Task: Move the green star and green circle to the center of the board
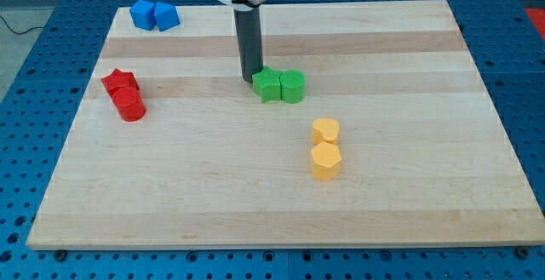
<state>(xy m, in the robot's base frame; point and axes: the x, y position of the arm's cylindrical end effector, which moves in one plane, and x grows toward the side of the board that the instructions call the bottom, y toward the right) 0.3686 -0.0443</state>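
Note:
The green star and the green circle sit side by side and touching, a little above the middle of the wooden board. The star is on the left, the circle on the right. My tip rests on the board at the star's upper left edge, touching it or very nearly so. The dark rod rises straight up from there to the arm at the view's top.
Two blue blocks lie touching at the top left corner. A red star and a red cylinder lie touching at the left edge. Two yellow blocks lie stacked in the view, right of centre and below the green pair.

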